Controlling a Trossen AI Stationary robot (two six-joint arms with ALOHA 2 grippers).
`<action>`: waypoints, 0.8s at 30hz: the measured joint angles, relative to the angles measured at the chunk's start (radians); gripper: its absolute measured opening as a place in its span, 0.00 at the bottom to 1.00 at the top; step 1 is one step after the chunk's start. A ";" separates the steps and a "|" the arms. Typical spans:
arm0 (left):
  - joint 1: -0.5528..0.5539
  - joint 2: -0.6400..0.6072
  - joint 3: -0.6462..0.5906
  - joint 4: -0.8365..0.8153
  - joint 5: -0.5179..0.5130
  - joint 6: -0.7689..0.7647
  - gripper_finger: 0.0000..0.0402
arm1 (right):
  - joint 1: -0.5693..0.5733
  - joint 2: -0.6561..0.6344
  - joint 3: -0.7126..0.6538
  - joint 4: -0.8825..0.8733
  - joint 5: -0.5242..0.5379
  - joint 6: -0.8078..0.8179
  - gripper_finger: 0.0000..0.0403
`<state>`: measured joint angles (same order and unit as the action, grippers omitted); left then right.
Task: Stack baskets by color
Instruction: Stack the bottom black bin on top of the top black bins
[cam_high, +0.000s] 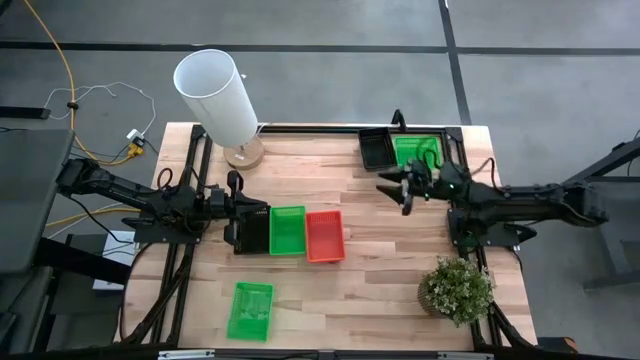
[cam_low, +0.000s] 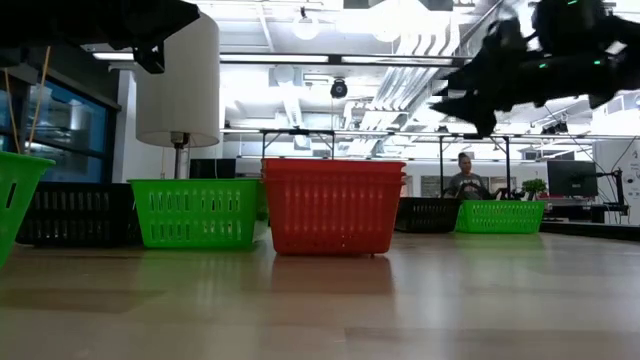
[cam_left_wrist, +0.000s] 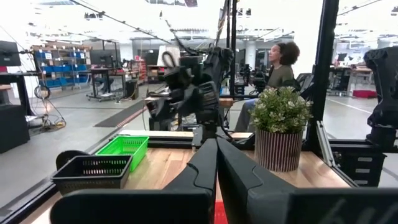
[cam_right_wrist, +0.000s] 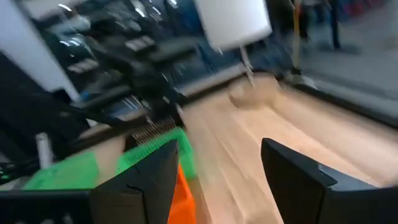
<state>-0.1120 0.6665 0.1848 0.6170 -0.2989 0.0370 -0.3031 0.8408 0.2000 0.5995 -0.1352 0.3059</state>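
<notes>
A black basket (cam_high: 252, 232), a green basket (cam_high: 288, 230) and a stack of two nested red baskets (cam_high: 325, 235) stand side by side on their bottoms at mid-table. A further green basket (cam_high: 250, 310) sits near the front edge. At the far right stand another black basket (cam_high: 376, 149) and another green one (cam_high: 418, 150). My left gripper (cam_high: 258, 211) hangs shut above the row's left end, its fingers (cam_left_wrist: 211, 163) pressed together and holding nothing. My right gripper (cam_high: 392, 190) floats open and empty above the table, between the far-right pair and the row, with a wide gap between its fingers (cam_right_wrist: 163, 177).
A white lamp shade (cam_high: 217, 95) on a wooden foot stands at the far left of the table. A potted plant (cam_high: 456, 290) stands at the near right. Bare wood lies between the row and the plant. A person (cam_left_wrist: 280, 65) sits in the room beyond the table.
</notes>
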 joint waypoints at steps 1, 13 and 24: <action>0.000 0.000 0.000 0.000 0.000 0.000 0.00 | 0.026 -0.009 -0.012 0.034 0.003 -0.025 0.54; 0.000 0.000 0.000 -0.016 0.000 0.019 0.00 | 0.214 -0.004 -0.024 0.043 0.109 -0.201 0.54; 0.000 0.000 0.000 -0.018 0.000 0.019 0.00 | 0.214 -0.005 -0.024 0.053 0.103 -0.176 0.40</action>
<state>-0.1119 0.6664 0.1848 0.5987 -0.2990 0.0560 -0.0887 0.8360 0.1761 0.6521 -0.0319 0.1297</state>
